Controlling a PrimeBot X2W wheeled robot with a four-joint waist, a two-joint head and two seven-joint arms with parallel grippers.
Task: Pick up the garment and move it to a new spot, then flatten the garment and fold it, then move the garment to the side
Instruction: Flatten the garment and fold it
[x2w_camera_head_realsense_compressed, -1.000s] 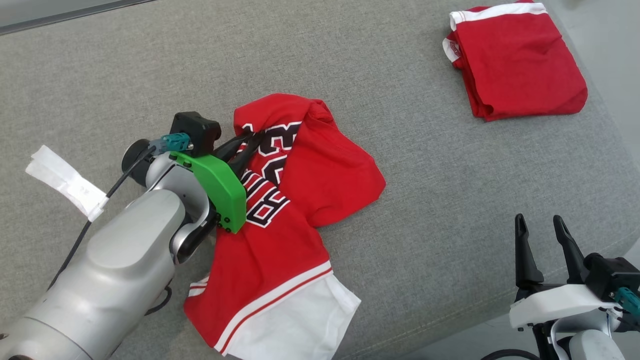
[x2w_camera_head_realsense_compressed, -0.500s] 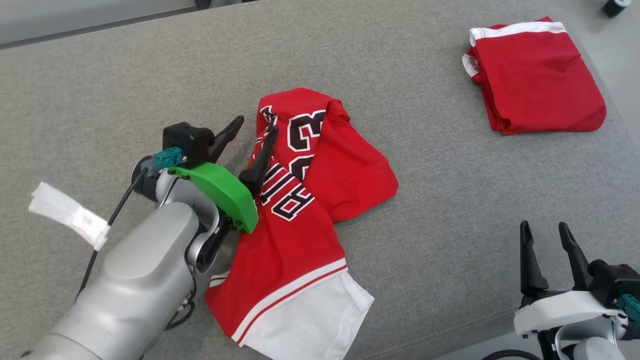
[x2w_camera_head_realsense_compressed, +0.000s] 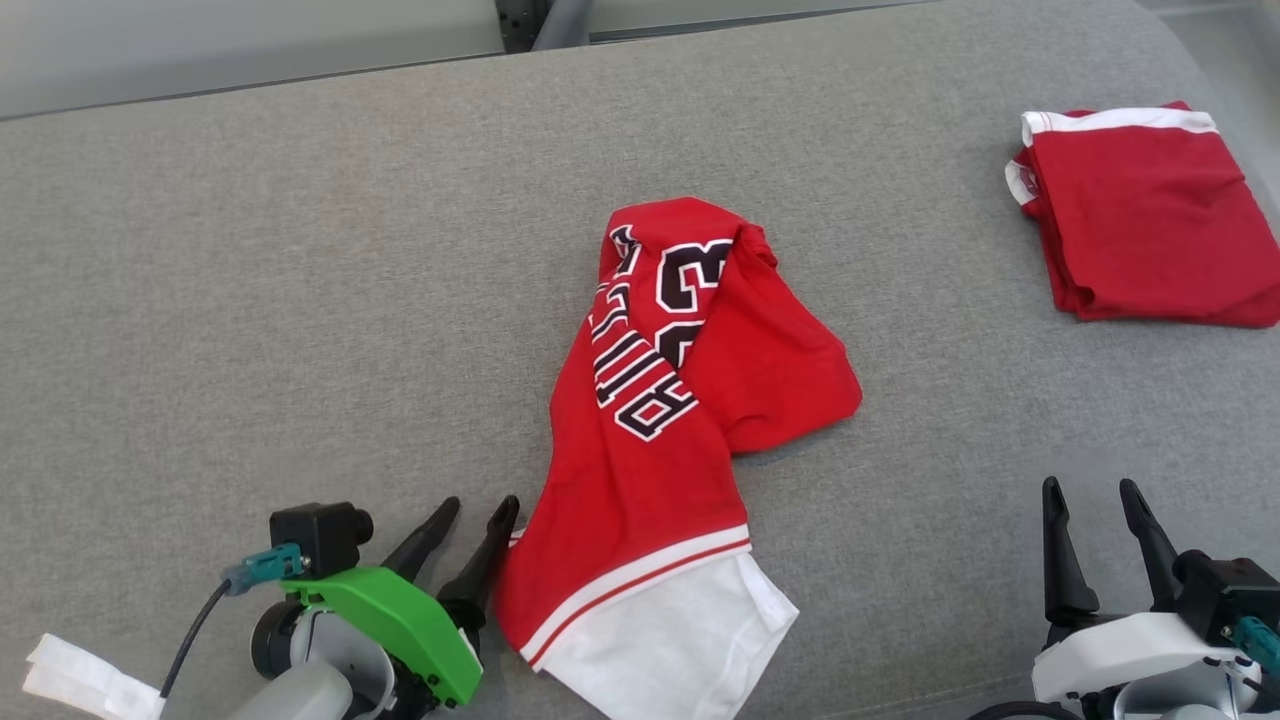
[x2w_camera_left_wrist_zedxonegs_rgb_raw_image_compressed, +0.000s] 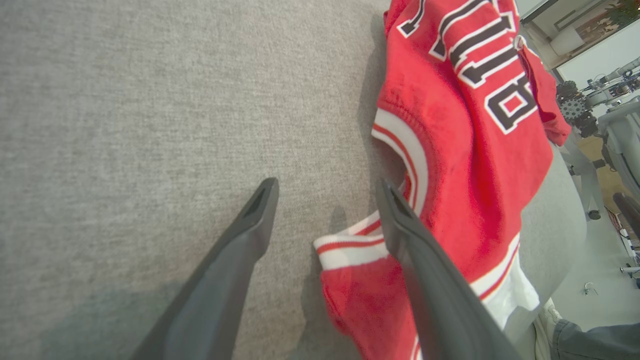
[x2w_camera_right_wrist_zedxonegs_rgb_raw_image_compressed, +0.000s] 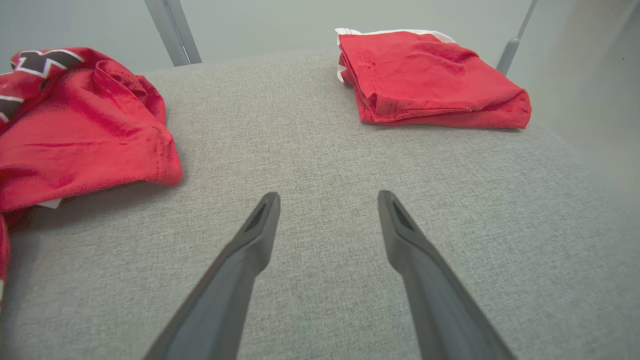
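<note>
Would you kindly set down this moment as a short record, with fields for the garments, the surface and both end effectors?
surface: grey fabric surface
garment in work: red jersey with black-and-white lettering and a white hem, crumpled, lying near the middle
other garment: folded red garment, at the far right, apart from the jersey
left end effector: open, holding nothing, beside the jersey's lower left edge
right end effector: open, holding nothing, over bare surface
task stage: jersey not yet flattened or folded
</note>
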